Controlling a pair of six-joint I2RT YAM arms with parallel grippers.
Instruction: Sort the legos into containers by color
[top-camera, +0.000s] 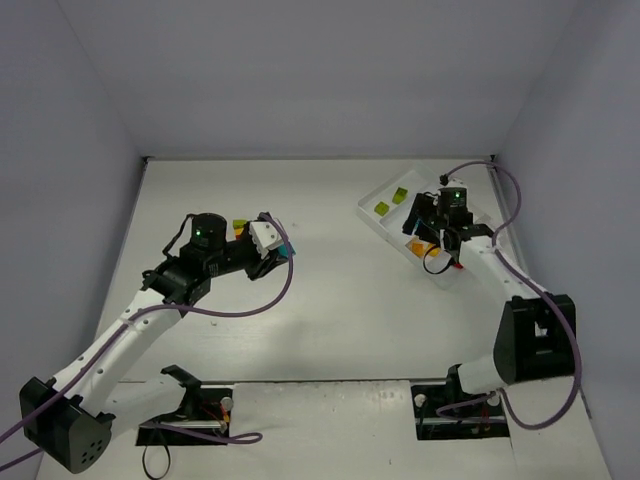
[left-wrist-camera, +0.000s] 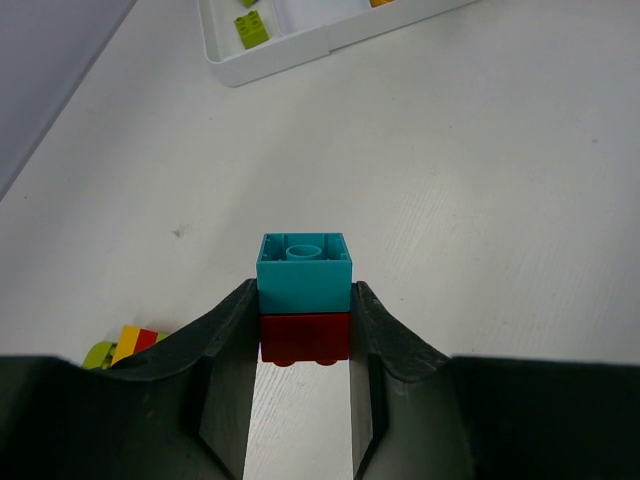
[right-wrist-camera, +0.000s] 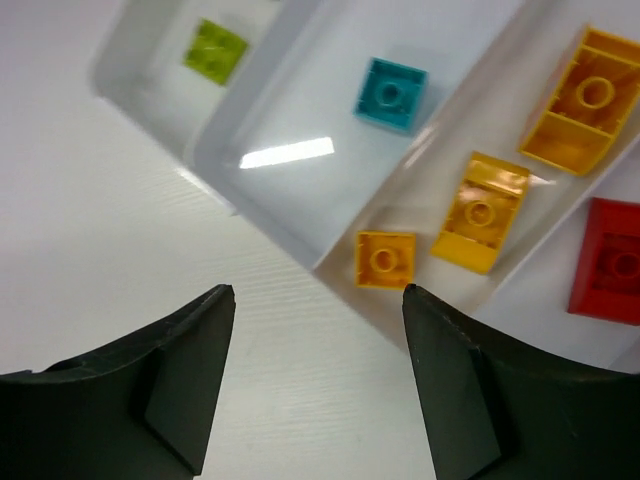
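Observation:
My left gripper (left-wrist-camera: 305, 300) is shut on two stacked legos, a teal brick (left-wrist-camera: 304, 270) on top of a red brick (left-wrist-camera: 305, 338), held above the table. From above, this gripper (top-camera: 276, 247) sits left of centre. The white tray (top-camera: 372, 222) lies at the back right. My right gripper (right-wrist-camera: 318, 295) hangs open over the tray's near edge with nothing between its fingers. Under it the compartments (right-wrist-camera: 300, 190) hold a lime brick (right-wrist-camera: 214, 46), a teal brick (right-wrist-camera: 391, 94), three orange-yellow bricks (right-wrist-camera: 386, 260) and a red brick (right-wrist-camera: 606, 260).
A few loose bricks in lime, yellow and red (left-wrist-camera: 125, 345) lie on the table beside my left gripper, partly hidden behind its finger. The table's corner walls close in behind the tray. A purple cable (top-camera: 250, 310) loops off the left arm.

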